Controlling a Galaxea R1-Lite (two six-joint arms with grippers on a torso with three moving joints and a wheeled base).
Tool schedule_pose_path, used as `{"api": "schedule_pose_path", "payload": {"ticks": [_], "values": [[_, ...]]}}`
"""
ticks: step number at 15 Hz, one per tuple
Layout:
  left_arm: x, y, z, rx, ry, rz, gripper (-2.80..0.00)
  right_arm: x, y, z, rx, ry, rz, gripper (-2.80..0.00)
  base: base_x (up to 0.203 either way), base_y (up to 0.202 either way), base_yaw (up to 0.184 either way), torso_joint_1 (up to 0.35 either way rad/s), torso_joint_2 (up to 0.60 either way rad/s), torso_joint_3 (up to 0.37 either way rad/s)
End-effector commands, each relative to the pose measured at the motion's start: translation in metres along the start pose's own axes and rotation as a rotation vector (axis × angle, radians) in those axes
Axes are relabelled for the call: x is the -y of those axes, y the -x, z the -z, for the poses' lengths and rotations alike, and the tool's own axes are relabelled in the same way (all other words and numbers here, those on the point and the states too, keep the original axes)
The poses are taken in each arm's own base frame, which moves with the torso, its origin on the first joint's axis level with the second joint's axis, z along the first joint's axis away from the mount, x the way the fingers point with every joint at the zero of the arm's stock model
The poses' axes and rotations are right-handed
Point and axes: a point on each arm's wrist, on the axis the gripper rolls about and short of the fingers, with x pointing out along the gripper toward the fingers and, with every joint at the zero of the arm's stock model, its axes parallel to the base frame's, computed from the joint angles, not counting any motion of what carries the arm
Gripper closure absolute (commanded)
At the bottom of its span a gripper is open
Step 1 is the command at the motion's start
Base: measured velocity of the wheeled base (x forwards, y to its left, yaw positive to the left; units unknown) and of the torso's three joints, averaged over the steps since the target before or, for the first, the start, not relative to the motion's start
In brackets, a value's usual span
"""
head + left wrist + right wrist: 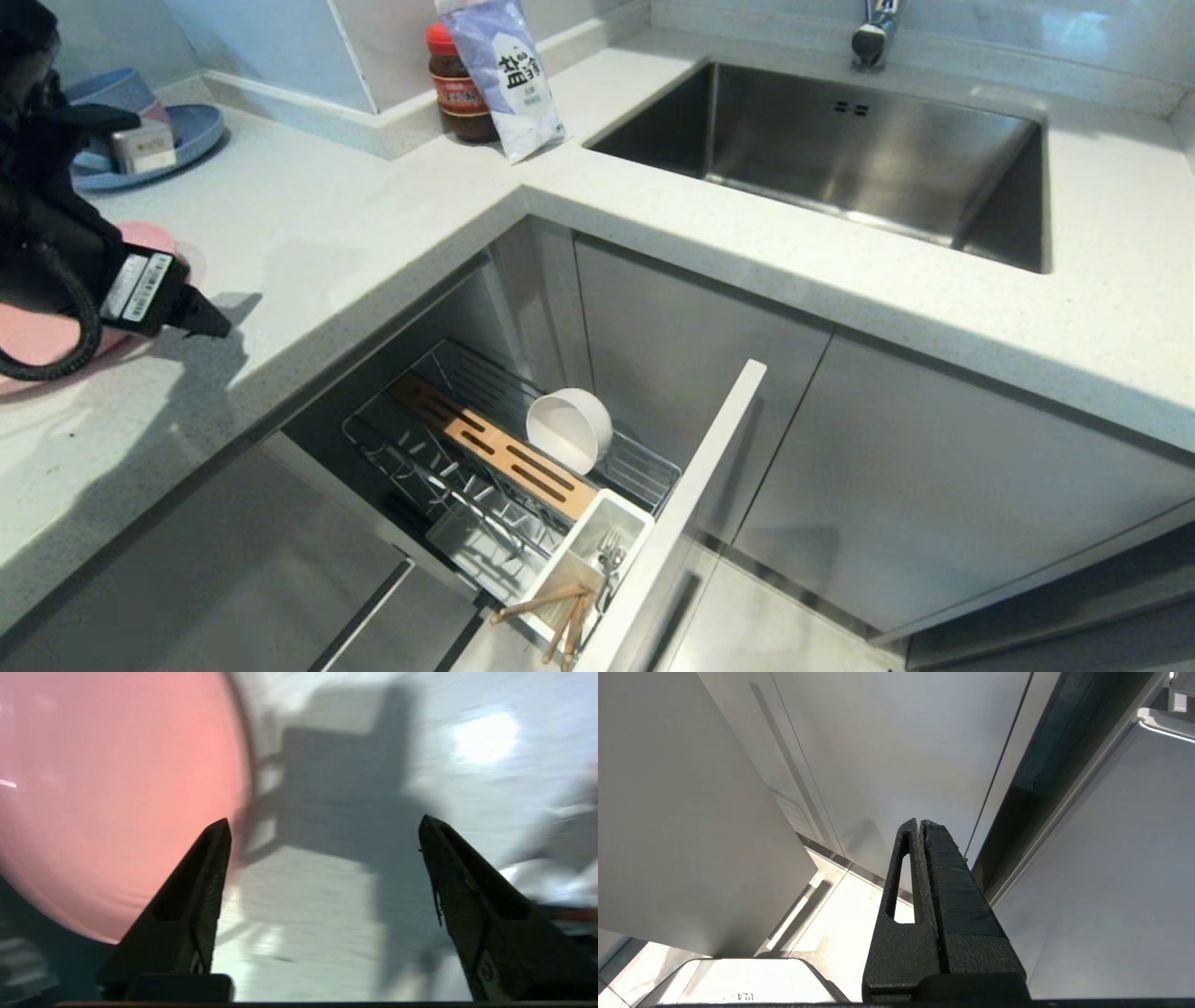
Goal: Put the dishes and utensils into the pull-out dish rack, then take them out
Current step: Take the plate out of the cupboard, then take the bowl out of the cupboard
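One pink plate, one white bowl, one fork, at least three chopsticks, one rack, one blue plate, one jar, one bag and one sink are counted.

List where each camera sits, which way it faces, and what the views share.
Head view: high, looking down at the worktop, sink and pull-out dish rack; left arm at the left edge.
Left wrist view: behind the open left gripper, facing worktop and pink plate.
Right wrist view: behind the shut right gripper, facing cabinet fronts.
Shared: head and left wrist both show the pink plate.
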Motion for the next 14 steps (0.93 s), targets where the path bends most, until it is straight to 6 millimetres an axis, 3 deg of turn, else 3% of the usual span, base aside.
{"api": "schedule_pose_path", "payload": {"ticks": [1, 4, 5, 10, 14], "values": [[-0.001, 0.031, 0.009, 0.083, 0.232, 0.123, -2.80, 0.000, 0.000, 0.000, 0.001, 0.000, 0.000, 0.00, 0.000, 0.000, 0.000, 0.000, 0.00, 0.000], [-0.002, 0.054, 0.011, 0.194, 0.402, 0.300, -2.80, 0.000, 0.000, 0.000, 0.001, 0.000, 0.000, 0.00, 0.000, 0.000, 0.000, 0.000, 0.00, 0.000], [-0.002, 0.063, 0.014, 0.238, 0.406, 0.318, 0.00, 0.000, 0.000, 0.000, 0.001, 0.000, 0.000, 0.00, 0.000, 0.000, 0.000, 0.000, 0.00, 0.000], [-0.007, 0.094, 0.034, 0.412, 0.422, 0.363, 0.00, 0.000, 0.000, 0.000, 0.001, 0.000, 0.000, 0.00, 0.000, 0.000, 0.000, 0.000, 0.00, 0.000], [0.000, 0.096, 0.028, 0.529, 0.534, 0.456, 0.00, 0.000, 0.000, 0.000, 0.001, 0.000, 0.000, 0.00, 0.000, 0.000, 0.000, 0.000, 0.00, 0.000]]}}
